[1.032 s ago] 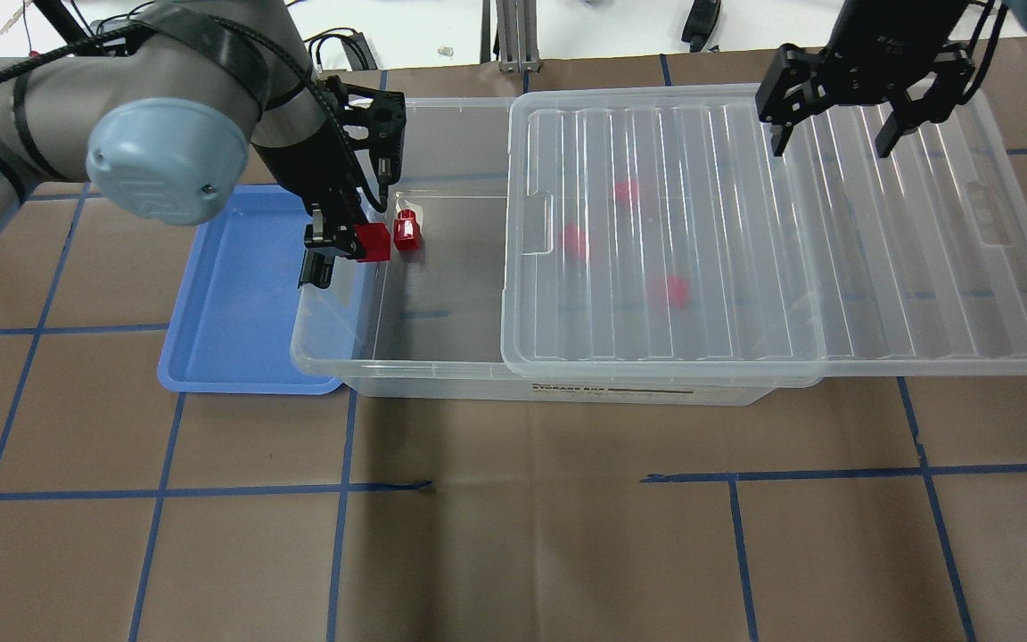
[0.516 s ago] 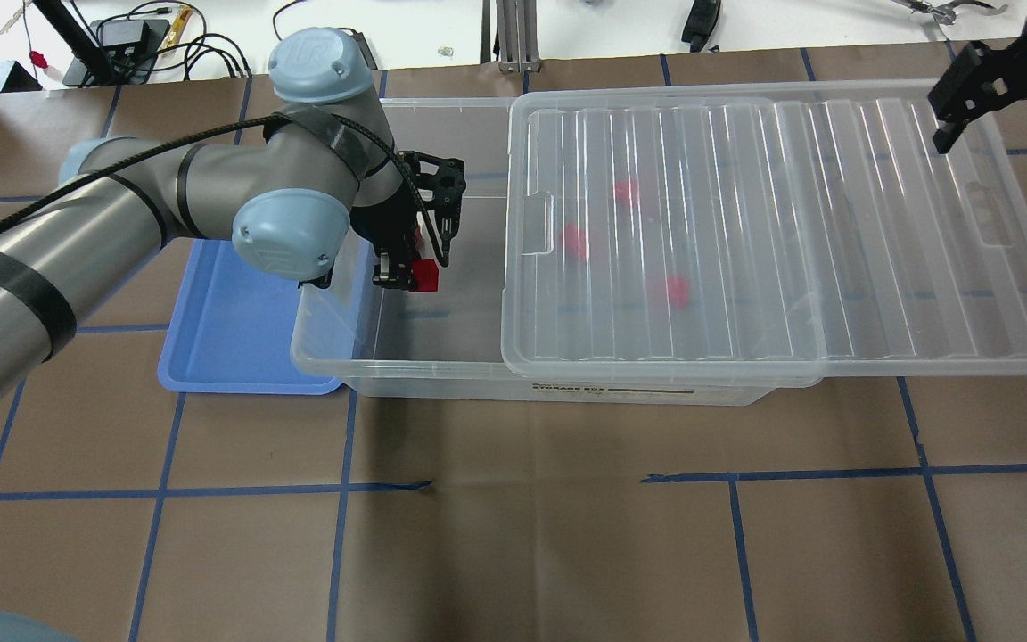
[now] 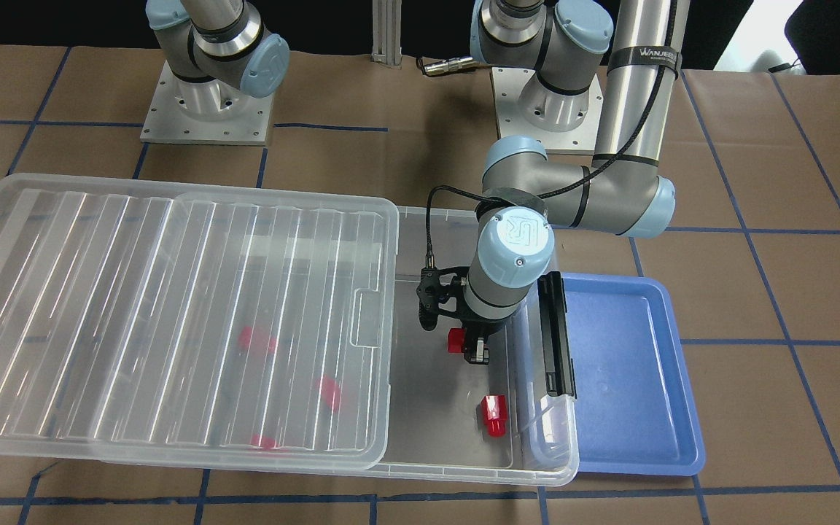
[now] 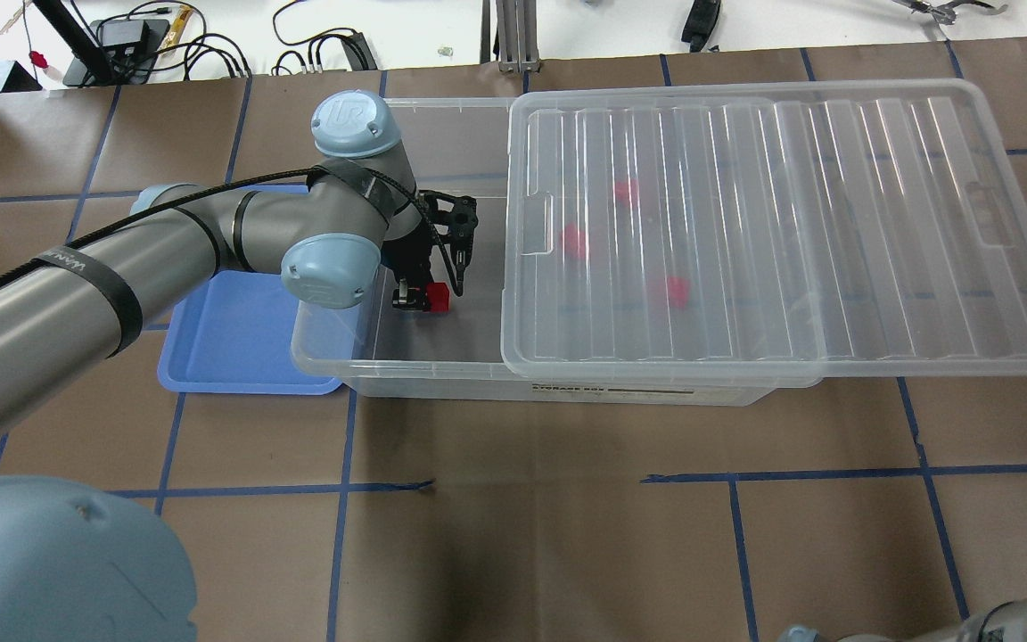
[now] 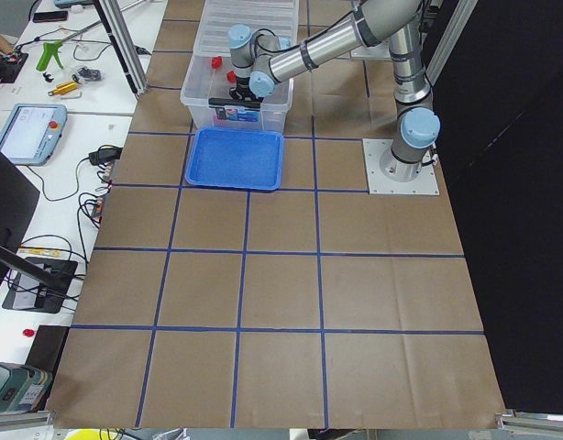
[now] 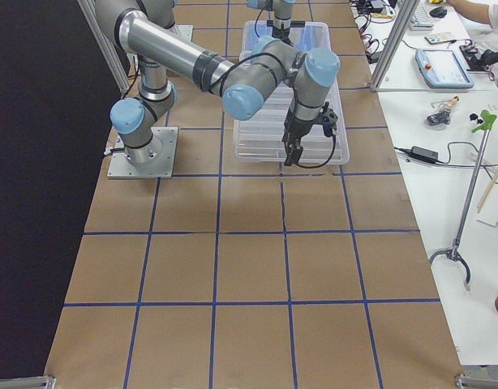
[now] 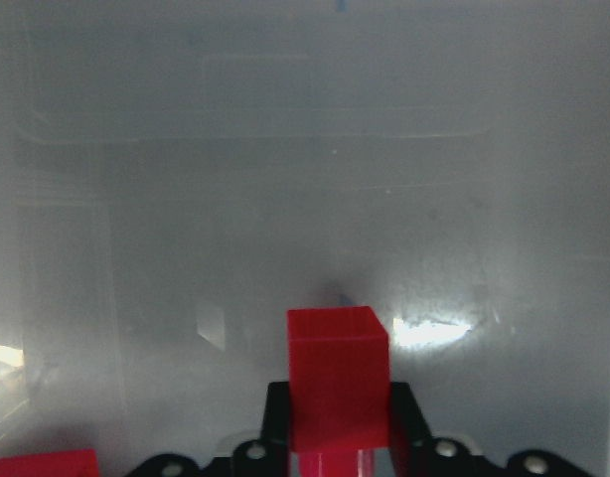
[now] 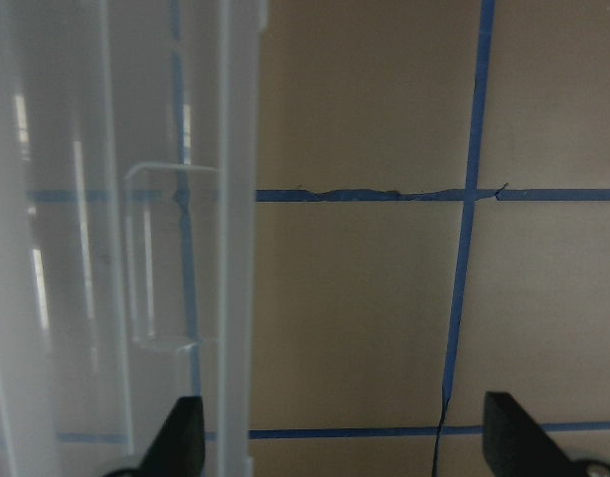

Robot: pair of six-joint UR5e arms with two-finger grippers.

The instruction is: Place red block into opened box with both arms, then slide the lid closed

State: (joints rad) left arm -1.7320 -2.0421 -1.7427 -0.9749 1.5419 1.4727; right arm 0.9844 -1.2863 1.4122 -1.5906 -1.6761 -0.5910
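Reaching into the uncovered end of the box (image 4: 442, 383), the left gripper (image 3: 467, 348) has its two fingers closed on the red block (image 3: 456, 340). From the wrist camera, the block (image 7: 337, 383) stands upright between the black fingers, with the cloudy box floor beyond it. Whether the block touches the floor cannot be told.

A second red block (image 3: 494, 416) lies loose on the floor of the same open end, nearer the operators' side. The black latch bar (image 3: 557, 335) runs along the short wall just beside the gripper. Outside that wall sits the blue tray (image 3: 631, 379), its edge against the box.

The lid (image 4: 834, 223) lies flat and is slid toward the robot's right. It covers the greater part of the box and overhangs well past the far short end. Three more red blocks (image 4: 627, 192) (image 4: 574, 241) (image 4: 676, 290) show faintly through its ribs.

The right gripper (image 8: 345, 442) hangs at the lid's overhanging short end, its fingers spread wide. One finger (image 8: 181, 437) shows at the lid's edge and the other over the table (image 8: 384, 298), brown paper crossed by blue tape. From overhead only a sliver of this gripper shows at the right border.
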